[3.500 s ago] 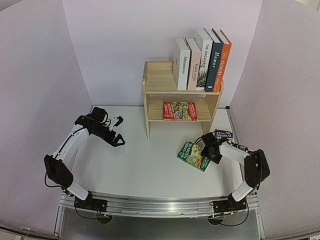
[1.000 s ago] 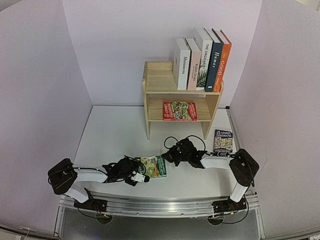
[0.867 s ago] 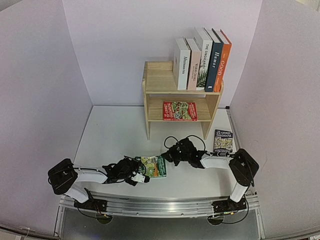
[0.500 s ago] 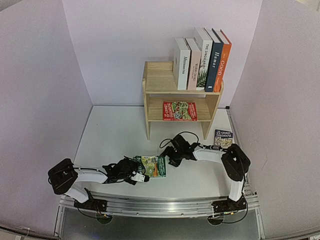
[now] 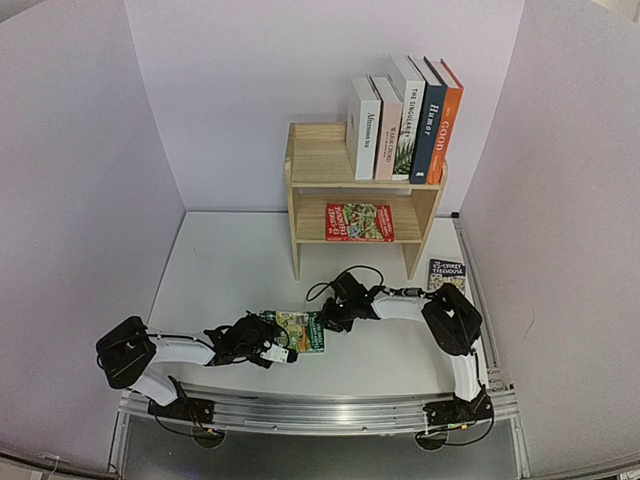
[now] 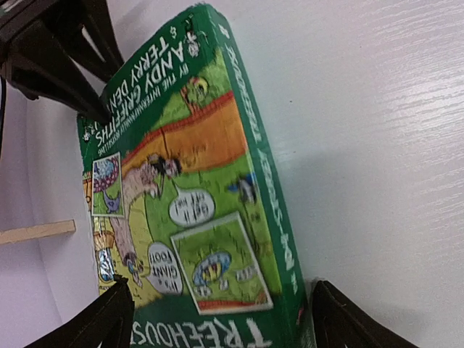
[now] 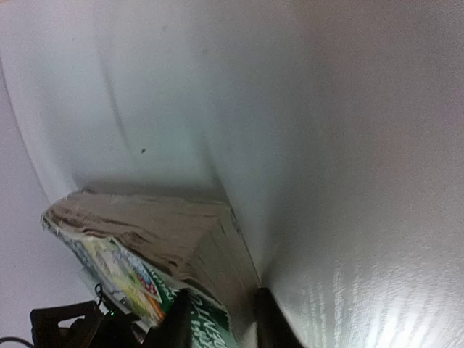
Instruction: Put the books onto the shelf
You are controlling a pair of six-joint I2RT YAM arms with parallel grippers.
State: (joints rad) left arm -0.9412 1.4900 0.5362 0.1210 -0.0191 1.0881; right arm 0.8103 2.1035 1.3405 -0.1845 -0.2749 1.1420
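Books come first: six of the eight are on the shelf (image 5: 315, 160), so most of the job looks done.

The shelf has two levels. On the top level five books stand up in a row at the right end, side by side and touching. They are the small white book (image 5: 365, 125), the pale book with pink flowers (image 5: 387, 125), the white book with the green plant (image 5: 406, 115), the navy "Humor" book (image 5: 430, 115) and the orange "GOOD" book (image 5: 447, 118). The left part of the top level shows bare wood. On the lower level one red picture book (image 5: 359, 222) lies by itself.

Two books are left on the table (image 5: 240, 265). The dark picture book (image 5: 446, 280) lies flat to the right of the shelf, and no gripper is near it. The green picture book (image 5: 300, 332) lies in front of the shelf, but well apart from it. Both grippers are at this book.

The left gripper (image 6: 221, 308) has its fingers wide apart, one on each side of the end with the big title letters. I cannot tell if they squeeze the book yet.

The right gripper (image 7: 221, 322) is at the other end. Its fingers are only a little apart, with the book's corner and paper edge between them. I cannot tell if they pinch it.

I think the green book is the one being picked up now. After that, the dark one must go up too.
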